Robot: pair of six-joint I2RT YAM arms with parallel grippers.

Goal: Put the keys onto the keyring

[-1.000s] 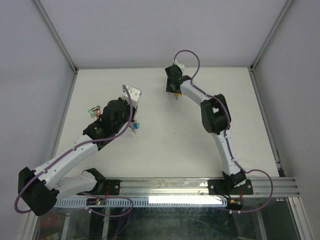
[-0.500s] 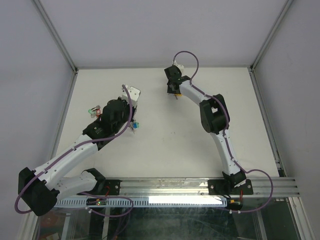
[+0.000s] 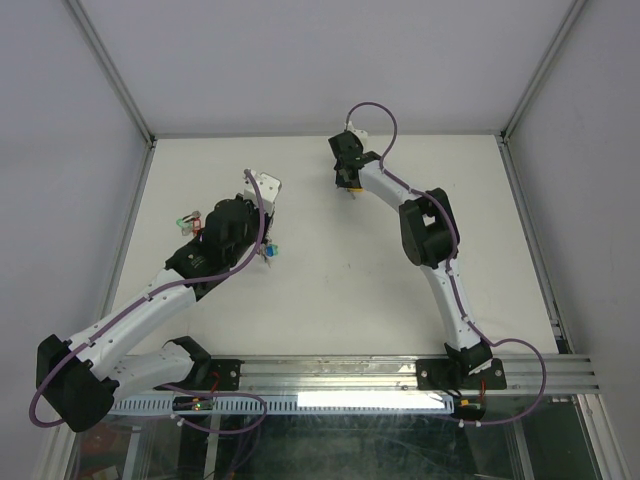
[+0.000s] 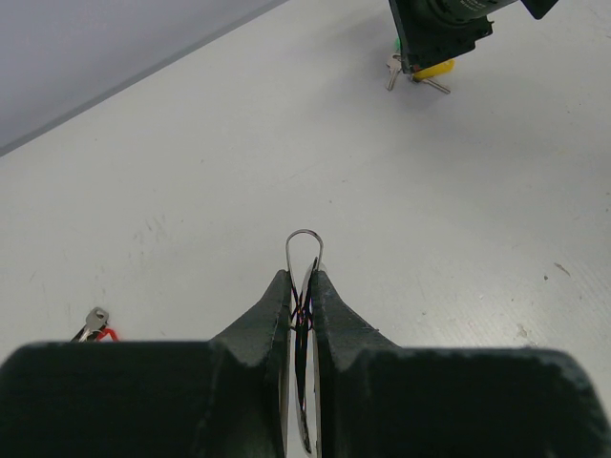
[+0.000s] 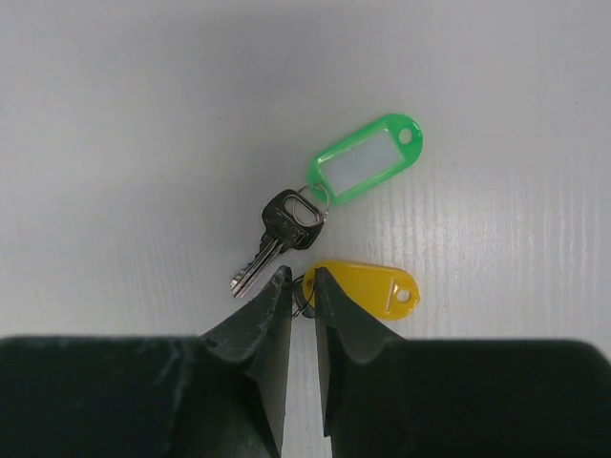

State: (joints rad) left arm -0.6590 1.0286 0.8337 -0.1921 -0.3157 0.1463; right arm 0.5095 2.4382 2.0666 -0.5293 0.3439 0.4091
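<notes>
My left gripper is shut on the keyring, a thin silver wire loop that sticks out past the fingertips. In the top view a blue tag hangs by that gripper. At the back of the table my right gripper points down at the keys. Its jaws stand narrow on the small ring and head of the yellow-tagged key. Just beyond lies a silver key on a green tag. The left wrist view shows the right gripper over the yellow tag.
A further small bunch with green and red tags lies left of the left arm, and its key and red tag also show in the left wrist view. Grey walls and metal posts enclose the white table on three sides.
In the top view the right wrist has barely moved over the keys. The left arm holds still with the keyring.
</notes>
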